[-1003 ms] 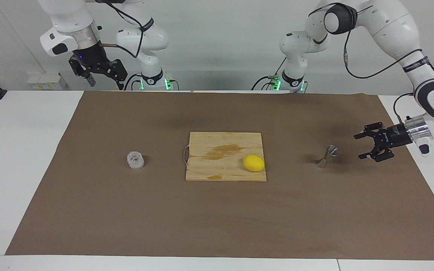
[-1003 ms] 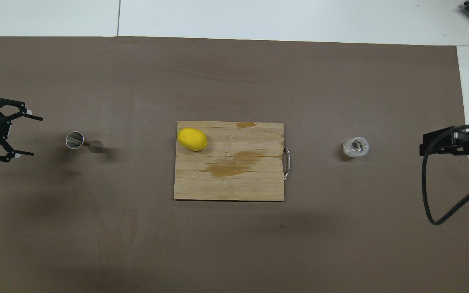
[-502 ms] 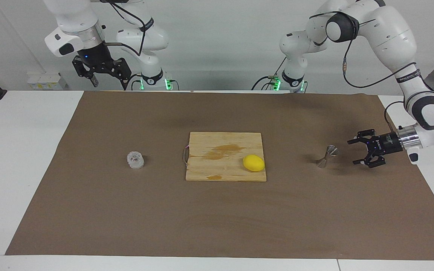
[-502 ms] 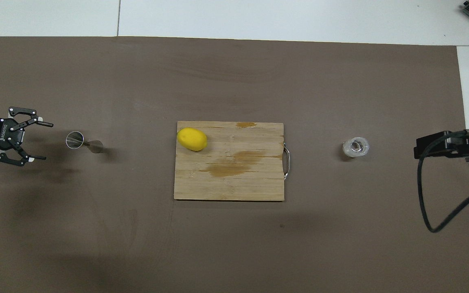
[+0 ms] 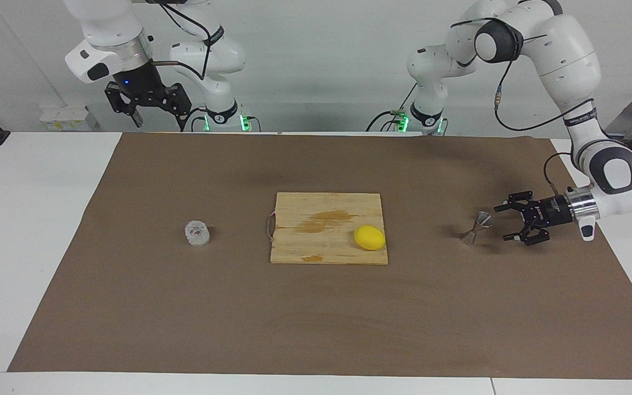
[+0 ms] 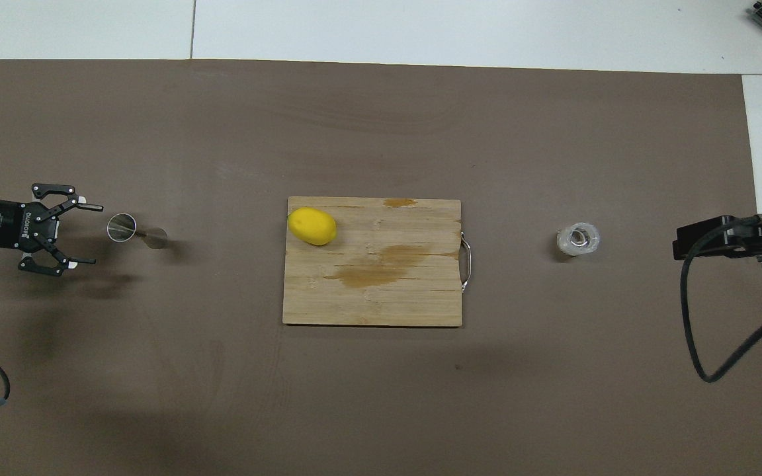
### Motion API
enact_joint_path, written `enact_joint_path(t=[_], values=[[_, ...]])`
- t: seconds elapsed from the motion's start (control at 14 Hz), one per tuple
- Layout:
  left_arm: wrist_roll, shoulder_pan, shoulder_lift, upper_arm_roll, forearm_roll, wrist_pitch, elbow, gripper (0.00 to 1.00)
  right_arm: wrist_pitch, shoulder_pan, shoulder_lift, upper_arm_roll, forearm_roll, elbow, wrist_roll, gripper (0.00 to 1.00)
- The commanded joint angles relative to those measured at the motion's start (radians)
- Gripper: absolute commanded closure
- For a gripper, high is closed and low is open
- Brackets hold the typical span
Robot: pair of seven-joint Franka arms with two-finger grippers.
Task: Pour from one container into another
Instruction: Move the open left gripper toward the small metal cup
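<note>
**Operator:** Brown paper covers most of the white table (image 5: 47,230), and on it I have a wooden board (image 5: 316,241) with a lemon (image 5: 370,237) in the middle. Toward the right arm's end stands the ribbed glass cup (image 5: 197,233); toward the left arm's end stands the metal jigger (image 5: 475,227), upright.

**Second:** Where are your hands?

**Operator:** My left hand (image 5: 505,222) is low, lying sideways just beside the jigger, fingers spread wide, holding nothing and not touching it. My right hand (image 5: 154,112) waits high near its own base, open and empty too, well apart from the cup.

**Second:** So which step is this?

**Operator:** As I judge it, the reach for the jigger. Nothing is gripped or poured yet. Next I'd slide the left hand forward until the fingers straddle the narrow waist, then close gently; it looks easy to tip over.
</note>
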Motion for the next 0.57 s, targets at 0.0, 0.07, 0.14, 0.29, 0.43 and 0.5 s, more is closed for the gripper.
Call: enact_joint_path(t=[0.0, 0.07, 0.14, 0.29, 0.43, 0.5], values=[[0.021, -0.004, 0.003, 0.004, -0.056, -0.004, -0.032, 0.0, -0.003, -0.015, -0.035, 0.003, 0.016, -0.02, -0.018, 0.0], [0.021, -0.006, 0.005, 0.003, -0.06, -0.004, -0.033, 0.0, -0.003, -0.015, -0.043, 0.003, 0.016, -0.02, -0.02, 0.0], [0.021, -0.006, 0.006, 0.001, -0.066, -0.004, -0.04, 0.0, -0.004, -0.015, -0.045, 0.003, 0.016, -0.02, -0.02, 0.0], [0.02, -0.006, 0.008, 0.001, -0.115, -0.006, -0.062, 0.0, -0.004, -0.014, -0.054, 0.003, 0.018, -0.02, -0.018, 0.0], [0.02, -0.009, 0.017, -0.003, -0.14, -0.012, -0.078, 0.0, -0.004, -0.015, -0.055, 0.003, 0.018, -0.02, -0.02, 0.0], [0.021, -0.008, 0.02, -0.002, -0.155, -0.029, -0.082, 0.0, -0.004, -0.014, -0.057, 0.003, 0.018, -0.02, -0.018, 0.0]])
